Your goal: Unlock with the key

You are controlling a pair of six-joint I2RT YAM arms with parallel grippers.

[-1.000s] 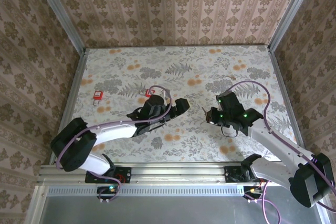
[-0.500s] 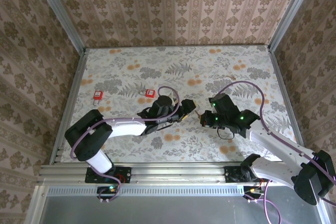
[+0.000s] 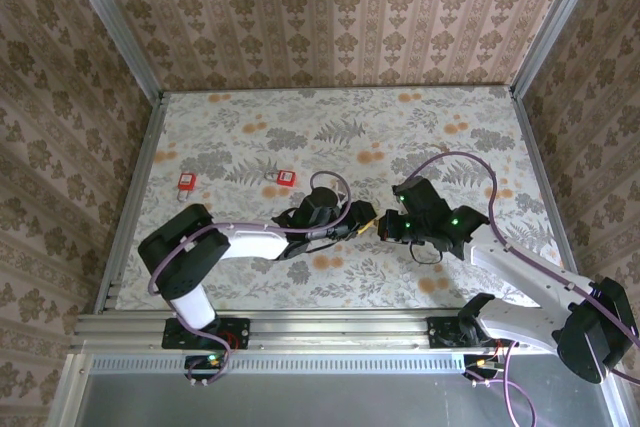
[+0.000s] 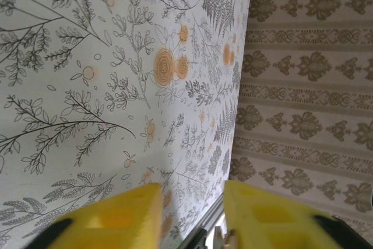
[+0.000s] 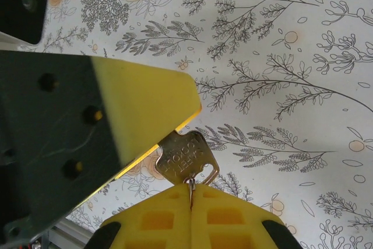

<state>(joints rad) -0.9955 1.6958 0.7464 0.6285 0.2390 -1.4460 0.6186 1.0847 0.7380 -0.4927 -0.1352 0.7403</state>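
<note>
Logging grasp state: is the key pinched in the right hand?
Yes, the right wrist view shows the key clamped by its bow end between the shut yellow pads of the right hand.

We have open table [image 3: 400,117] across the whole upper part of the top view and down its right side, bounded by the patterned walls [image 3: 330,17]. At the centre the left gripper [image 3: 364,217] and right gripper [image 3: 383,226] stand tip to tip, leaving no lane between them. A far padlock [image 3: 186,182] lies near the left edge; a near padlock [image 3: 287,177] lies just above the left arm [image 3: 240,242]. In the right wrist view the left gripper's finger [image 5: 116,109] blocks the left side, against the key [image 5: 185,158]; the right side is bare. Between the left jaws we see a clear gap.
</note>
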